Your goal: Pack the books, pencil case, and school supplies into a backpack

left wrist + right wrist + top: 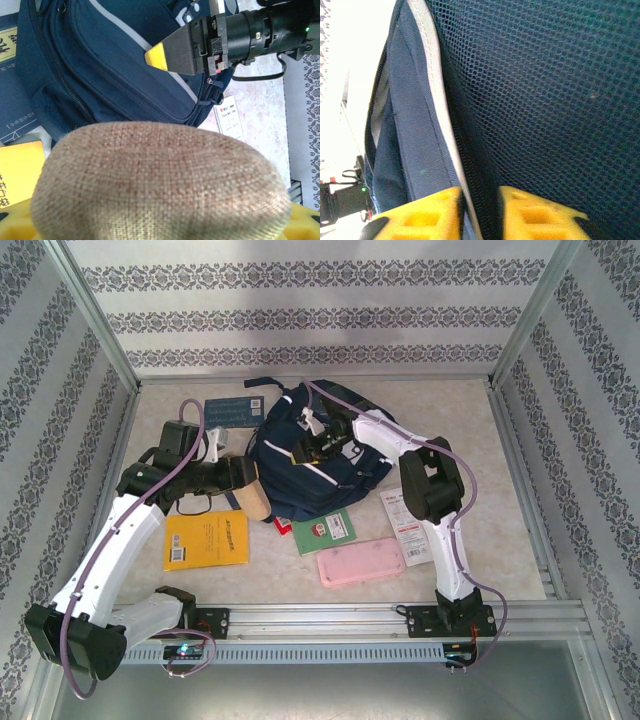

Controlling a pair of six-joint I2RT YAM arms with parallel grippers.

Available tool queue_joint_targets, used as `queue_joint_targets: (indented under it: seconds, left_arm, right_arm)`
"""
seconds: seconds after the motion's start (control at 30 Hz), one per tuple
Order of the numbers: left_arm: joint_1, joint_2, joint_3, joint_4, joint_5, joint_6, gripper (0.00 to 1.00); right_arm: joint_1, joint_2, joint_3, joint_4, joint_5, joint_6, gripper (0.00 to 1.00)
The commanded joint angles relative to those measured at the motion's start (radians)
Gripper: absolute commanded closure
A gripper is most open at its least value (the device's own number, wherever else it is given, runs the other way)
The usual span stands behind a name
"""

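Right pincer (480, 212) grips backpack (545, 100) edge between its tips.

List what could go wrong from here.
1. The right gripper pinches only the thin piped rim of the backpack; the fabric could slip out and the opening fall shut.
2. The left gripper holds a bulky tan woven pouch beside the backpack; it may snag on that rim.
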Motion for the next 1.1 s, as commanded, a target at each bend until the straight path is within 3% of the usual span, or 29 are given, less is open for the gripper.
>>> queue_joint_targets:
  seconds: [0.0, 0.1, 0.4, 0.53, 0.83, 1.07]
  left_arm:
    - [0.013, -0.011, 0.000, 0.052, 0.015, 0.002, 0.68]
    - [0.013, -0.016, 0.002, 0.047, 0.002, 0.001, 0.68]
    - [0.022, -0.077, 0.010, 0.019, -0.070, -0.007, 0.68]
    - [0.021, -0.094, 0.036, 0.020, -0.043, -0.013, 0.69]
    - [0.020, -0.121, 0.046, 0.028, -0.034, -0.048, 0.71]
    - [0.021, -0.083, 0.087, 0.089, -0.032, -0.130, 0.74]
  right_arm:
    - [0.010, -0.024, -0.005, -0.017, -0.079, -0.009, 0.85]
    - [0.009, -0.023, 0.020, -0.031, -0.064, -0.007, 1.00]
    - [-0.070, -0.233, 0.005, 0.191, -0.047, 0.217, 1.00]
    - [-0.123, -0.320, 0.002, 0.262, -0.006, 0.332, 1.00]
    - [-0.241, -0.467, 0.113, 0.172, 0.097, 0.354, 1.00]
    - [-0.283, -0.594, 0.040, 0.210, 0.135, 0.406, 1.00]
